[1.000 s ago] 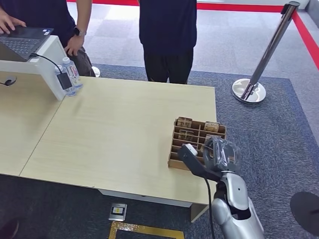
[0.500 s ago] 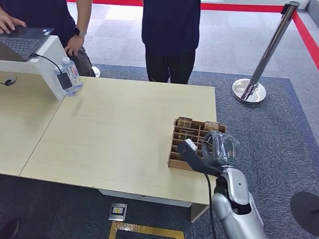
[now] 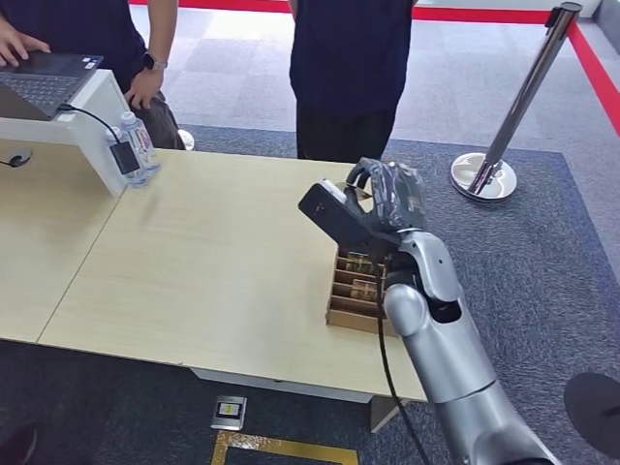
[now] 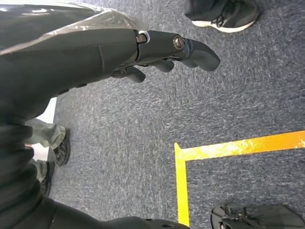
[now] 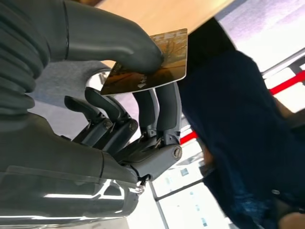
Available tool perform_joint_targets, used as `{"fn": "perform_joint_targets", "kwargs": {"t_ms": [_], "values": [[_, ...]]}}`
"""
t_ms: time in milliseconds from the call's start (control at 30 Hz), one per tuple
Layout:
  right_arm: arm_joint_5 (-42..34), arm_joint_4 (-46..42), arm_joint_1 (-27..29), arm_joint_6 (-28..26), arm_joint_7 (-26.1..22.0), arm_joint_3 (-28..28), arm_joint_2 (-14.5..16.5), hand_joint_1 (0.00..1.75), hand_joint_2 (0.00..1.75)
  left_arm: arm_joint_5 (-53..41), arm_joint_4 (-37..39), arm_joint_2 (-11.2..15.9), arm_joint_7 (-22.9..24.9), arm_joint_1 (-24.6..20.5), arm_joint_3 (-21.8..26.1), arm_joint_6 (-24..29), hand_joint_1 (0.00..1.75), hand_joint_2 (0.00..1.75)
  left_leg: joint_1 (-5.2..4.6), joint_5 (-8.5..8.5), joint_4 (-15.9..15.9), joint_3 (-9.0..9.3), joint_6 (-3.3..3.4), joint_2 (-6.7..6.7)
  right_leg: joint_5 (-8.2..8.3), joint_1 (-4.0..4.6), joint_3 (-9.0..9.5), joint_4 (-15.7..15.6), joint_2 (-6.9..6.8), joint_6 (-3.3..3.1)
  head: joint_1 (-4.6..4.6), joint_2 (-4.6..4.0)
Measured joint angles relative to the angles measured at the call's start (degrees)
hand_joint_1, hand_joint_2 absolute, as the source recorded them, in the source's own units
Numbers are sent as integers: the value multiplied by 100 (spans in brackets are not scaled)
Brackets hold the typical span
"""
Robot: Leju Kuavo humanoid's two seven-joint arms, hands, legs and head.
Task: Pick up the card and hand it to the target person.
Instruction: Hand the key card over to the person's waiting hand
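Observation:
My right hand [image 3: 387, 199] is raised above the far edge of the table, in front of a person in a dark top [image 3: 344, 68] who stands behind it. In the right wrist view the hand [image 5: 118, 105] pinches a brown and gold card [image 5: 154, 64] between the thumb and two fingers, and the person [image 5: 237, 129] is close ahead. A wooden card rack [image 3: 355, 286] with several slots and cards sits on the table below my forearm. My left hand [image 4: 118, 52] hangs over the blue carpet with its fingers stretched out and nothing in them.
The light wood table [image 3: 219, 262] joins a second one at the left, where a laptop [image 3: 47, 77], water bottles [image 3: 139, 140] and another person [image 3: 95, 39] are. A chrome stanchion [image 3: 505, 136] stands at the right on the carpet. Yellow floor tape [image 4: 187, 157] lies below my left hand.
My right arm has lifted from the card rack and swung up and forward, carrying the card toward the person behind the table. That person has shifted slightly to the right.

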Motion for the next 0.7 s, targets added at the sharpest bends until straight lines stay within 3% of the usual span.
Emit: {"fn": "perform_joint_targets", "kwargs": {"t_ms": [333, 700], "values": [[131, 1766, -1552, -575, 104, 82, 632, 171, 175, -5, 0, -2, 0, -25, -86, 10, 0, 175, 0, 3, 0, -2, -2, -2, 0, 1, -2, 1, 0, 0, 1, 0], [284, 3422, -2234, -955, 108, 55, 869, 175, 175, 115, 0, -4, -43, -26, -102, 116, 0, 175, 0, 3, 1, -2, -3, -2, 0, 1, -3, 1, 0, 0, 0, 0]]}}
